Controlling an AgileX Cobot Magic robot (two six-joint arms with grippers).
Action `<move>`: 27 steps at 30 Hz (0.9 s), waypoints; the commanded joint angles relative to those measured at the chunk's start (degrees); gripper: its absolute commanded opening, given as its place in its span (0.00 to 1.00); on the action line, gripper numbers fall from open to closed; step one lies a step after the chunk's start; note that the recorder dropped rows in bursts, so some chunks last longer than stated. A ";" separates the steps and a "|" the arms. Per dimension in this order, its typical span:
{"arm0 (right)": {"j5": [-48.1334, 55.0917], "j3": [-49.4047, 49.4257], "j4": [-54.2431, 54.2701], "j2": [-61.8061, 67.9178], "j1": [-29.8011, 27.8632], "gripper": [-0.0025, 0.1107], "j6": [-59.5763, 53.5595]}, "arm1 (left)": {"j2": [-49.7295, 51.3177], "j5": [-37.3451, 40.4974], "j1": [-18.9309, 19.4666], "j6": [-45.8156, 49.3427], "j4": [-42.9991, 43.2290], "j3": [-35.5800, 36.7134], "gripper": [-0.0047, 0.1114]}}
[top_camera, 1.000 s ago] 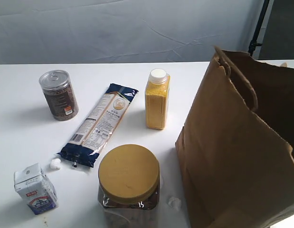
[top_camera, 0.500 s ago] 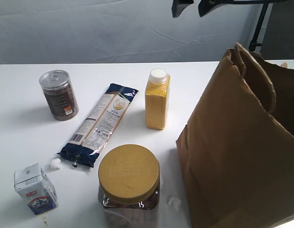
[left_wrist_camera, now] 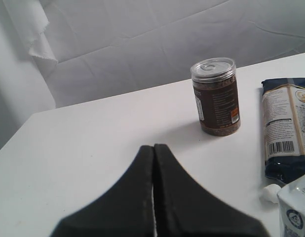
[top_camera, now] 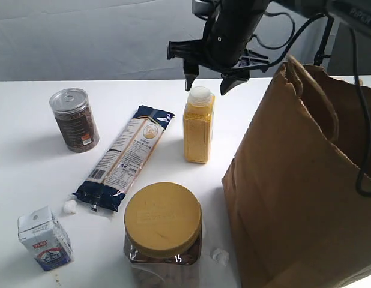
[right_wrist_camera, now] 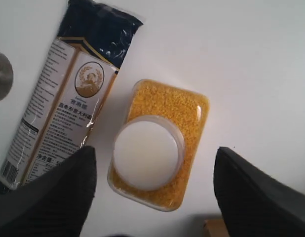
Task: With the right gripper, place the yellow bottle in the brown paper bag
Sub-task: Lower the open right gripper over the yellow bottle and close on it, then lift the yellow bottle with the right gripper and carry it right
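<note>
Hovering tool: we see the right gripper (top_camera: pixel 207 86) hanging tips-down from its grey arm, its two black fingers (right_wrist_camera: pixel 49 197) partly open and holding nothing
Yellow bottle (top_camera: pixel 198 129): upright on the white table (top_camera: pixel 29 174), directly beneath this gripper; in the wrist view we look straight down on its white cap, centred in the gap between the fingers, with bare table showing on either side, so neither finger touches it
Tip height: in the exterior view the fingertips sit about level with the cap – we cannot tell more exactly
Brown paper bag (top_camera: pixel 293 198): standing open-mouthed off to one side of the gripper, beyond the finger that is farther from the packet, near the bottle but apart from it
Noodle packet (top_camera: pixel 125 157): flat on the table beyond the opposite finger, just beside the bottle
Brown can (top_camera: pixel 74 120): farther out on the packet's side, well apart from the gripper
Jar with yellow lid (top_camera: pixel 163 231): below the gripper and toward the camera, past the bottle
Milk carton (top_camera: pixel 44 238): the farthest thing from the gripper that we can make out
Left gripper (left_wrist_camera: pixel 153 197): well above the table, off to the left and apart from the can – its fingers pressed together, nothing between them
</note>
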 commanded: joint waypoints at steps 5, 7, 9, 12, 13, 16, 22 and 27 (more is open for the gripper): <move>0.12 -0.56 1.92 5.07 0.31 0.58 1.88 | -0.13 -0.32 0.01 -0.41 -0.02 0.27 0.04; 0.12 -0.56 1.92 6.25 0.31 0.58 2.26 | -0.13 -0.32 0.01 -0.41 -0.02 0.27 0.04; 0.12 -0.56 1.79 7.50 0.31 0.58 2.47 | -0.13 -0.32 0.01 -0.41 -0.02 0.27 0.04; 0.12 -0.56 1.37 8.88 0.31 0.57 3.53 | -0.13 -0.32 0.01 -0.41 -0.02 0.27 0.04; 0.12 -0.56 1.25 9.37 0.31 0.56 3.95 | -0.13 -0.32 0.01 -0.41 -0.02 0.27 0.04; 0.12 -0.56 1.11 9.87 0.31 0.40 4.56 | -0.13 -0.32 0.01 -0.41 -0.02 0.27 0.04; 0.12 -0.56 -2.12 7.85 1.53 0.02 1.92 | -0.13 -0.32 0.01 -0.41 -0.02 0.27 0.04; -5.36 -0.56 -6.33 0.67 6.85 0.02 -2.63 | -0.13 -0.32 0.01 -0.41 -0.02 0.27 0.04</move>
